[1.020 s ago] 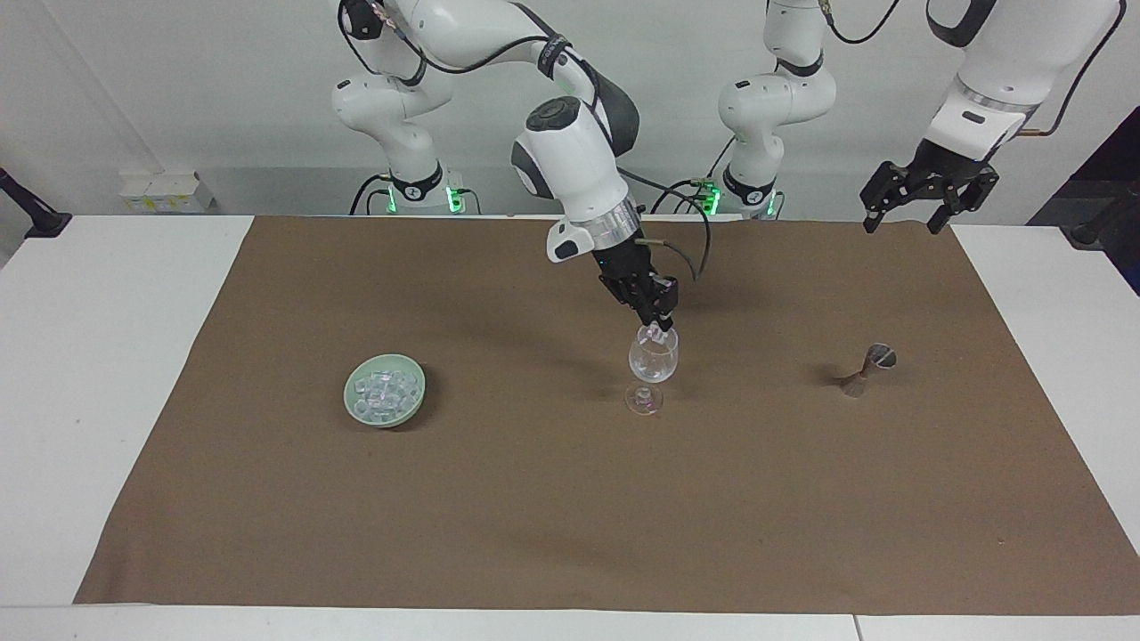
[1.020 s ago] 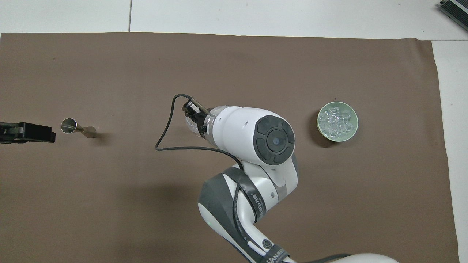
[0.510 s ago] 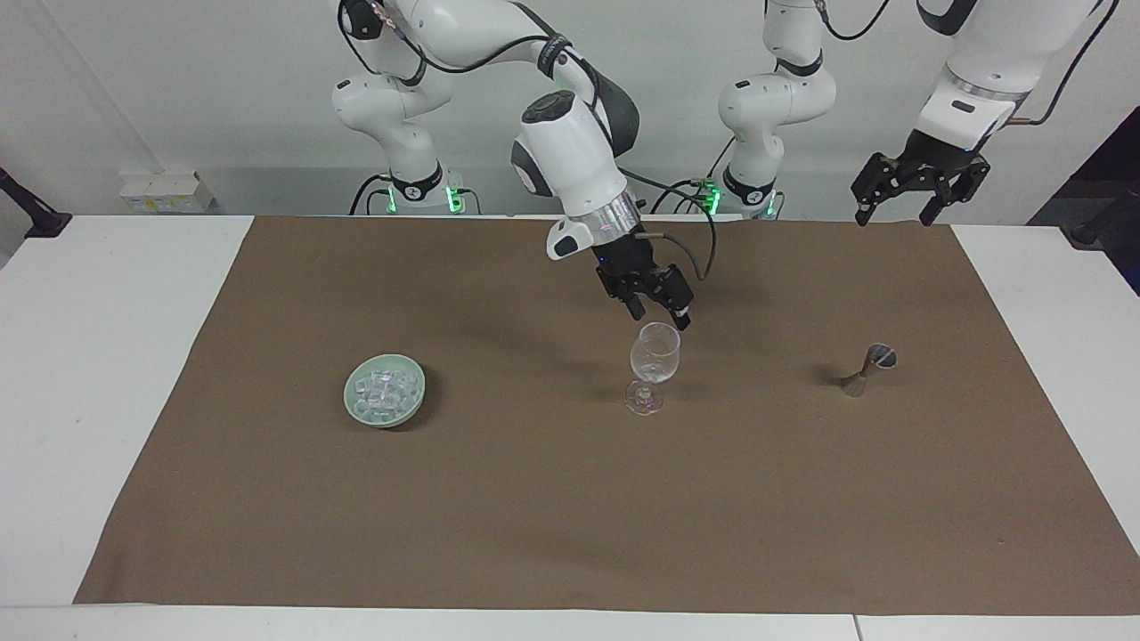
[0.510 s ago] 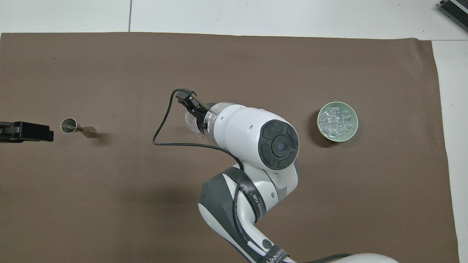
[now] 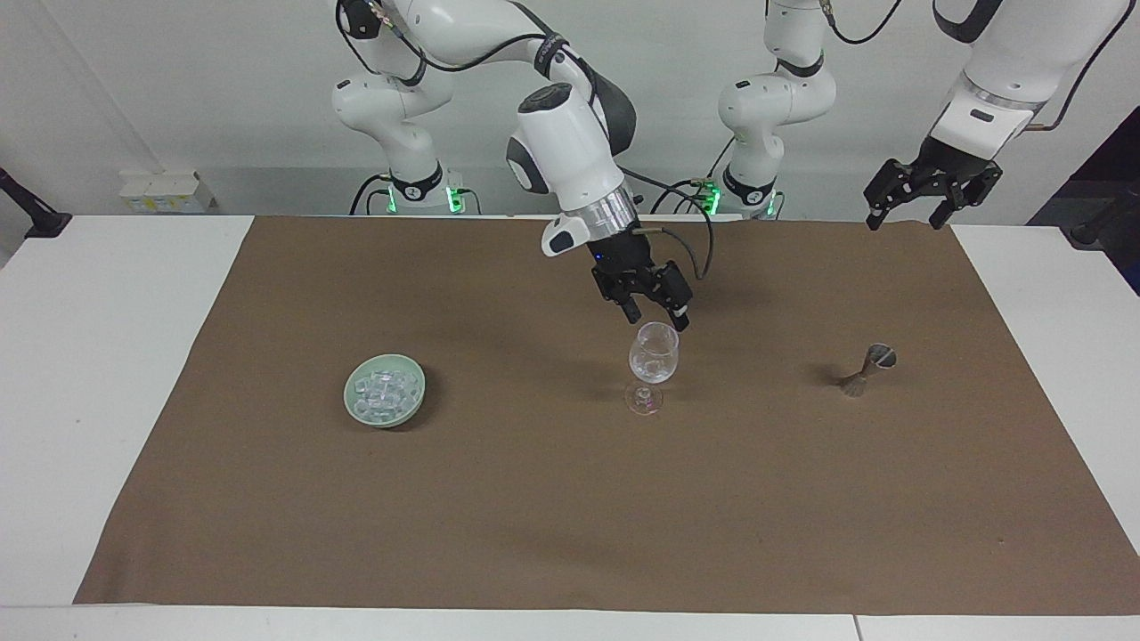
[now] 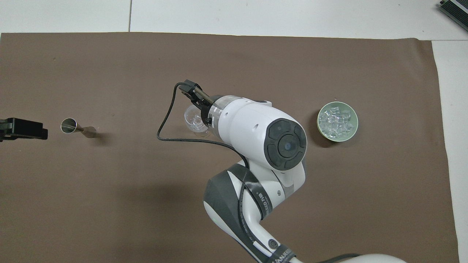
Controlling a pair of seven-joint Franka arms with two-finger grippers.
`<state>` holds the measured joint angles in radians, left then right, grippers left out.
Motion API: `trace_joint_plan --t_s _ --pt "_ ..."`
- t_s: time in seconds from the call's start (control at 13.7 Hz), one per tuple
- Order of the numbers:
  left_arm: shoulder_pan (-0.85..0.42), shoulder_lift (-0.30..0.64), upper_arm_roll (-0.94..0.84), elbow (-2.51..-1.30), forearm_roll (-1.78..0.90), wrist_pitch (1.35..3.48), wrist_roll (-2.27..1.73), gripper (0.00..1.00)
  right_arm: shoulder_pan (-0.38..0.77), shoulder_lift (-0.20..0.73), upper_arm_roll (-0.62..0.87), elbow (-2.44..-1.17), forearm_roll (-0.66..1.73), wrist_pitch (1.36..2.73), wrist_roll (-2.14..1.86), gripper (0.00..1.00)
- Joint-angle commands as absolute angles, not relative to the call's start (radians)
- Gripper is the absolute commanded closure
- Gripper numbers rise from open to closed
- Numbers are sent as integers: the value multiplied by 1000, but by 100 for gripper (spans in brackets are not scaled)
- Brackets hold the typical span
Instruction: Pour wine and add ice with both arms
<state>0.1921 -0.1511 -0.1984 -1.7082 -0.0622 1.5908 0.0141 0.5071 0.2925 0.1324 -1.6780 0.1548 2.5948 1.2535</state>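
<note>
Matt brown cloth (image 5: 570, 499) covers the smooth white surface (image 5: 107, 374), clear glossy ice (image 5: 385, 390) glints in a smooth pale green bowl (image 5: 356, 411), beside a transparent stemmed glass (image 5: 654, 363) and a shiny metal jigger (image 5: 866, 369).

Plain brown cloth (image 5: 534, 499) on a white table (image 5: 98, 356); pale green bowl (image 5: 351, 402) of clear ice (image 5: 385, 388); white arms.

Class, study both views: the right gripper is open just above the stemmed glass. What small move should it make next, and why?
Probably the right gripper should swing toward the green bowl for another cube. It hangs open and empty over the stemmed glass, which seems to hold only one cube, while plenty of ice remains in the bowl. The left gripper waits raised, open.
</note>
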Motion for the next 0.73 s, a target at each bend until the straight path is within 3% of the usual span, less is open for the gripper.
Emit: trace_joint_plan --t_s 0.0,0.36,0.66 --pt "198 -106 -195 -1623 -52 1554 52 0 465 250 138 -1695 82 2556 1250 0" --pt "193 -100 -195 -1611 -51 1549 55 0 420 192 138 -1704 12 2403 1181 0" --pt "195 -101 -198 -1595 -49 1549 54 0 254 77 144 -1704 12 2177 889 0"
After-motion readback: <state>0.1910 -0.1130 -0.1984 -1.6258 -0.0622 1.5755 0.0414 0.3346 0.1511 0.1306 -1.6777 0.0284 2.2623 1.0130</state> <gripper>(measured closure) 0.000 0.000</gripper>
